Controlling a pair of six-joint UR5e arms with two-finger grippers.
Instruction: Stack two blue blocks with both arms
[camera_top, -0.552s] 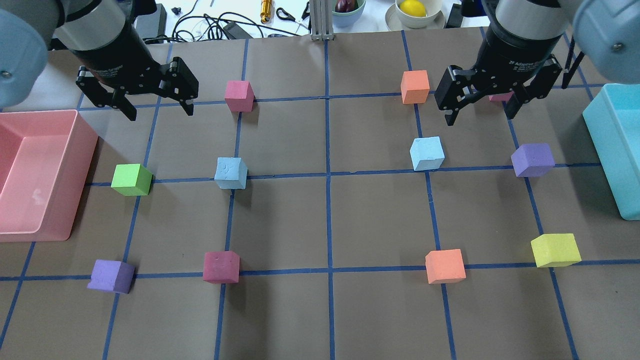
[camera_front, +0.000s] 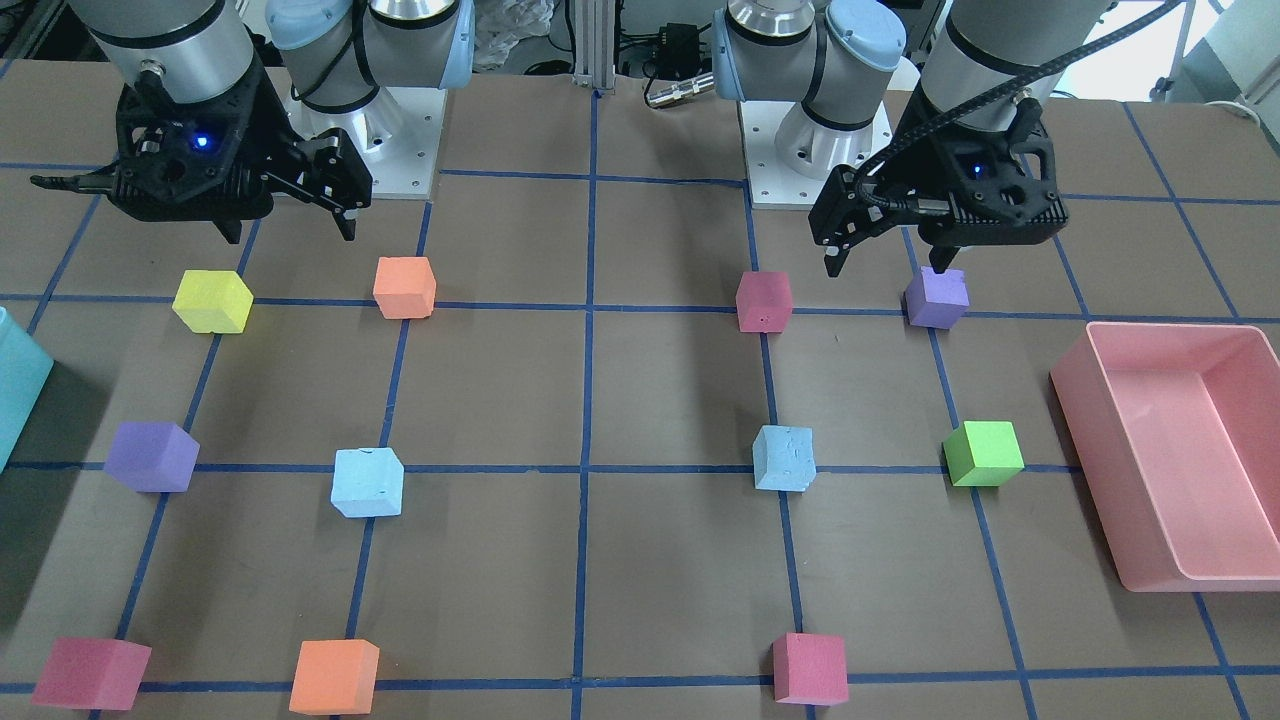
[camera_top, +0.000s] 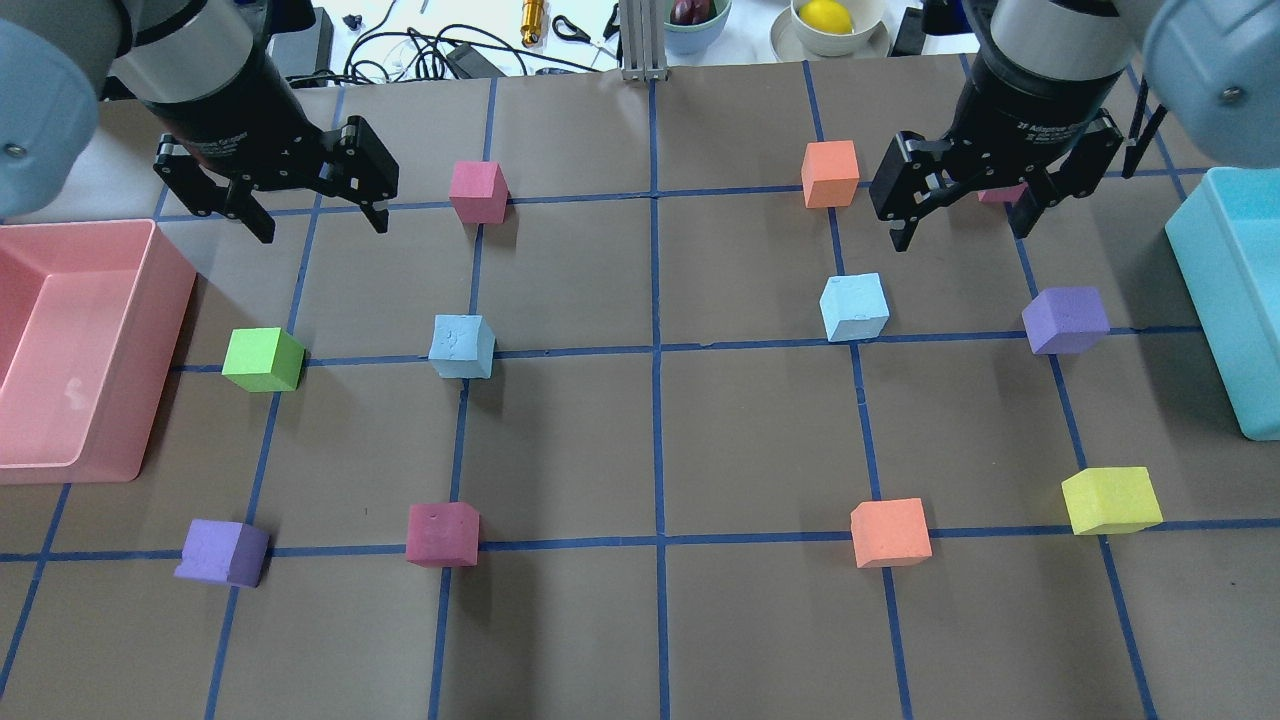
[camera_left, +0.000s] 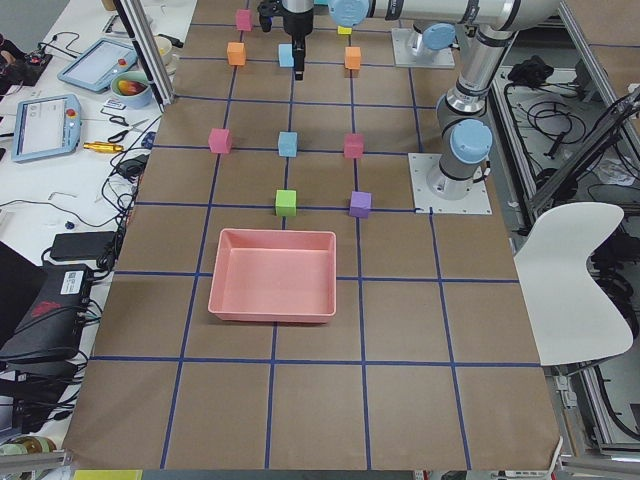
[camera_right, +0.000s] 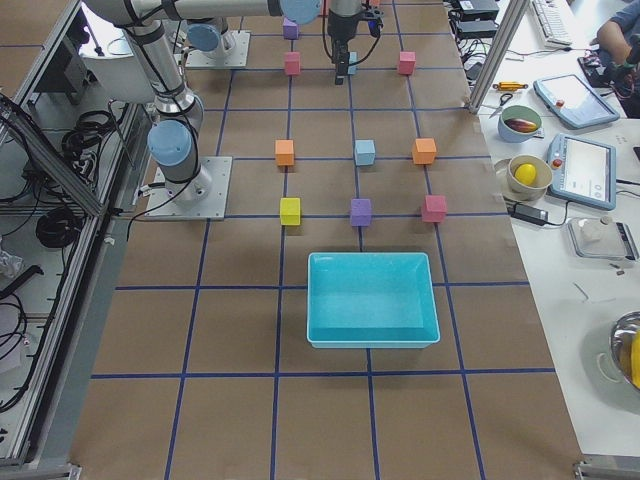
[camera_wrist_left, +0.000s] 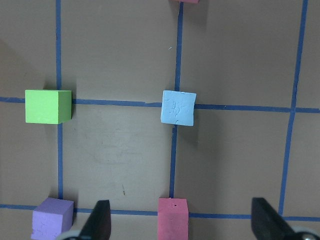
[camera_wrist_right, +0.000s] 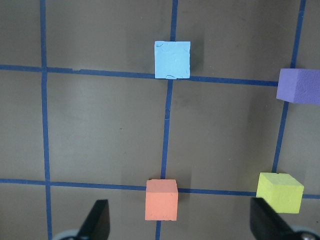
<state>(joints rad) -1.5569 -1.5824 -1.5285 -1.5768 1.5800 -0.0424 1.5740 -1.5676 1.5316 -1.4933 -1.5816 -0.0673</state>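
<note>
You are working with both pincers spread wide apart and gripping nothing. The left gripper (camera_top: 322, 228) is hanging well above its half of the table (camera_top: 760, 450), and the pink bin (camera_top: 165, 330) is taking up the outer side there. The right gripper (camera_top: 960, 238) is hovering over the other half, with the teal bin (camera_top: 1215, 290) walling its outer side. A wide stretch of bare brown surface, crossed by blue tape lines, is running down the middle between the arms.

One blue block (camera_top: 462, 346) is sitting on a tape crossing on the left arm's side, well apart from the green cube (camera_top: 263, 359) that is lying toward the pink bin. The other blue block (camera_top: 854, 307) is resting on the right arm's side beside a tape crossing, with the purple cube (camera_top: 1065, 320) lying between it and the teal bin. Both are showing pale sky-blue foam faces, slightly pitted, and each is standing alone on the table.
</note>
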